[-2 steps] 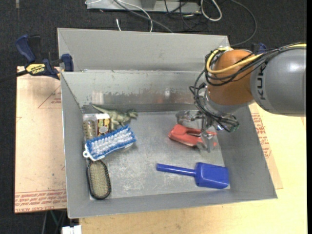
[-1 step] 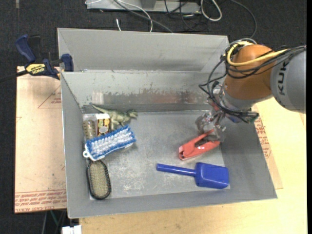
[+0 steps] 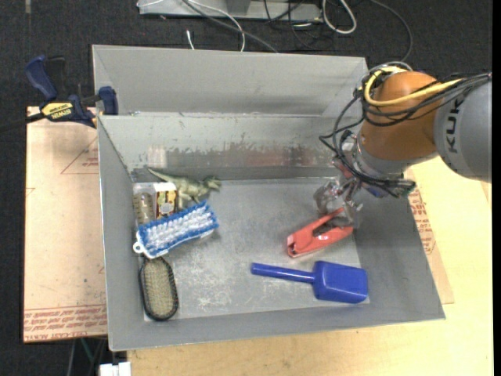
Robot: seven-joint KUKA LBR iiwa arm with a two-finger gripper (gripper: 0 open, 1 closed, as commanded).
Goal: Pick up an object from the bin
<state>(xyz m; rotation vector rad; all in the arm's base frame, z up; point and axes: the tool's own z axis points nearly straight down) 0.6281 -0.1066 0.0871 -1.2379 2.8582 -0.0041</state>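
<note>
hand [image 3: 338, 204] over right end of red clamp [image 3: 317, 236], bin [image 3: 235, 233] right side | grip: cannot tell | blue scoop [image 3: 333, 280] near

Two large black capitals, "KU", are read on the grey link of the arm [image 3: 472, 131], at the right side of the camera view. They are set sideways, running down the link, and the word is cut off after the second letter by the curve of the link.

Some print is also seen on a small packet [image 3: 153, 202] in the back left part of the bin [image 3: 235, 77]. The packet is wedged between the green toy dinosaur [image 3: 190, 185] and the blue-and-white brush [image 3: 176, 229]. This print is too small to be read, so no word, brand or number can be made out on it.
</note>
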